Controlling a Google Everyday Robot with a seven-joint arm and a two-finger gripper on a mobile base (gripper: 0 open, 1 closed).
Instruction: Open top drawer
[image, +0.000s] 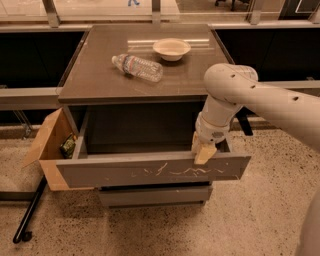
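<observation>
The top drawer (125, 173) is a wide grey-brown front with white zigzag scratches. It stands pulled out from the cabinet (100, 80), and its dark inside shows behind the front. My gripper (203, 151) hangs from the white arm at the drawer's right part. It sits at the top edge of the drawer front, reaching down over it from inside the drawer.
A plastic bottle (137, 67) lies on the cabinet top beside a cream bowl (171, 48). An open cardboard box (49, 150) stands against the cabinet's left side. A narrower lower drawer front (155, 195) is below. A black pole (30, 212) lies on the floor at left.
</observation>
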